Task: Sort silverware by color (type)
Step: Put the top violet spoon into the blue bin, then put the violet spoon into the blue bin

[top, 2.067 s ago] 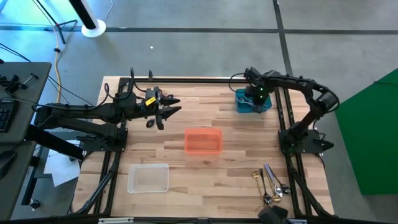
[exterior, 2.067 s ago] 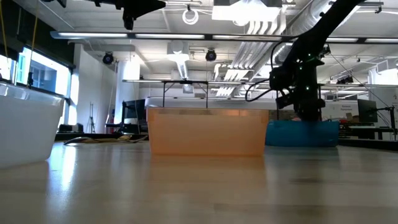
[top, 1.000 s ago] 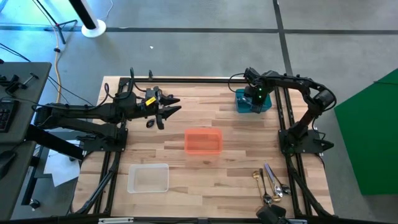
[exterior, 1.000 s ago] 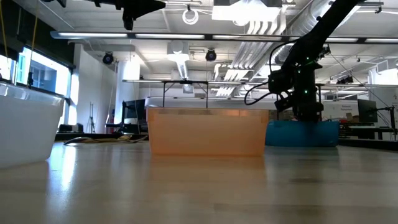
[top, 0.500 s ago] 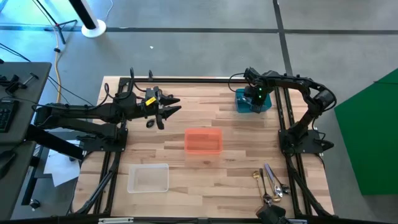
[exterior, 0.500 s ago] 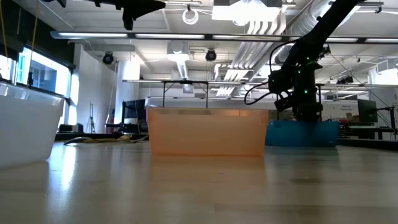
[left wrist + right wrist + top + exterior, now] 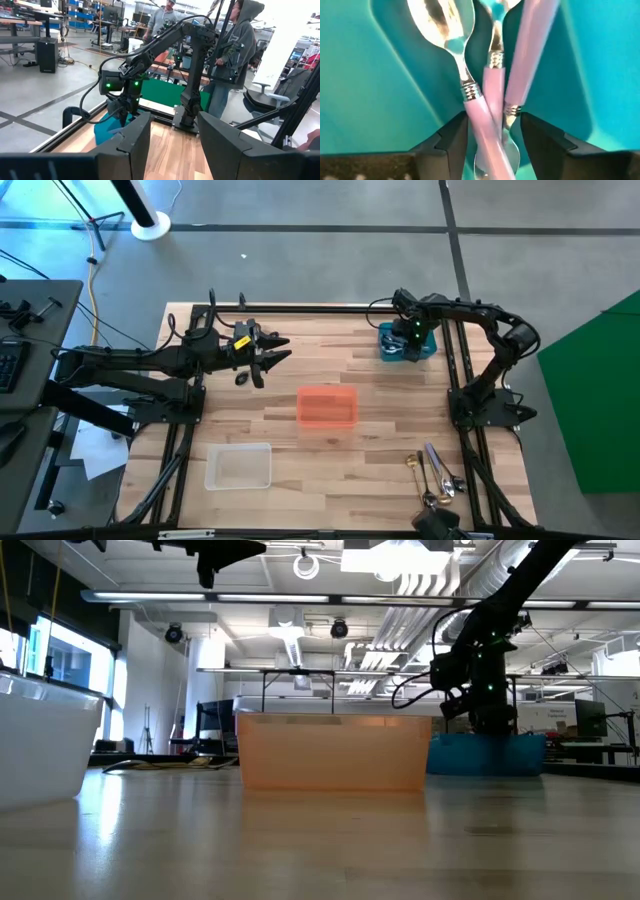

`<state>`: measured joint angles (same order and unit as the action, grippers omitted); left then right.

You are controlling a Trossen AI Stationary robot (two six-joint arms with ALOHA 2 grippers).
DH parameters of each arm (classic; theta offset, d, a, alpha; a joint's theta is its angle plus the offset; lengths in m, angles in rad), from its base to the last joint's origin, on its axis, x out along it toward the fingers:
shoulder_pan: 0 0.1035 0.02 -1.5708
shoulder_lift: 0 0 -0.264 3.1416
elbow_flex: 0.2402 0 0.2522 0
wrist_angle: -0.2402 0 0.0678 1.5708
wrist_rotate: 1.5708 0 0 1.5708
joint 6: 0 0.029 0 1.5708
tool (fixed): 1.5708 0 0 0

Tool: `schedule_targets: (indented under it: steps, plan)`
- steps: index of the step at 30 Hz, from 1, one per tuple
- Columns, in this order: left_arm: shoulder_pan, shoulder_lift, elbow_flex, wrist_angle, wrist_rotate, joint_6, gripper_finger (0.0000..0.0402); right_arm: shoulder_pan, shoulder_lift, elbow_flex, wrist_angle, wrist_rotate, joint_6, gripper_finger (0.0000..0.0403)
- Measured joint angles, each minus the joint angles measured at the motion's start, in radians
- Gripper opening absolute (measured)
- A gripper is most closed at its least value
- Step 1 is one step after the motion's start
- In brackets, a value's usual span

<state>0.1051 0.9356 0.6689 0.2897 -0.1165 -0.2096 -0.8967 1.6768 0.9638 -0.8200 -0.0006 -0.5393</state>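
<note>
My right gripper (image 7: 411, 338) points down into the teal bin (image 7: 392, 350) at the table's far right. In its wrist view the fingers stand open (image 7: 494, 131) on either side of pink-handled silverware (image 7: 485, 105) lying in the bin, among it a shiny spoon (image 7: 445, 22). Whether a finger touches a handle, I cannot tell. More silverware (image 7: 436, 473), one piece gold (image 7: 412, 465), lies on the table's near right. My left gripper (image 7: 276, 352) waits open and level above the table's far left, nothing between its fingers (image 7: 174, 145).
An orange bin (image 7: 326, 407) stands mid-table and a clear bin (image 7: 239, 466) at the near left. The black frame rails (image 7: 460, 380) border the table on both sides. People (image 7: 235, 45) stand beyond the table's right side.
</note>
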Motion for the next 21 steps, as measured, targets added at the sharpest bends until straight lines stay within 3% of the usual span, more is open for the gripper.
schedule_targets:
  steps: [12, 16, 21]
  plan:
    - [0.0, 0.0, 0.0, 0.0, 0.0, 0.002, 0.0156, 0.0, -0.034, 0.207, -0.233, -0.039, -0.013, 0.0167]
    - [0.0, 0.0, 0.0, 0.0, 0.0, 0.002, 0.0156, 0.0, -0.165, 0.215, -0.238, -0.093, 0.011, 0.0167]
    - [0.0, 0.0, 0.0, 0.0, 0.0, 0.002, 0.0156, 0.0, -0.417, 0.152, -0.18, -0.209, 0.092, 0.0167]
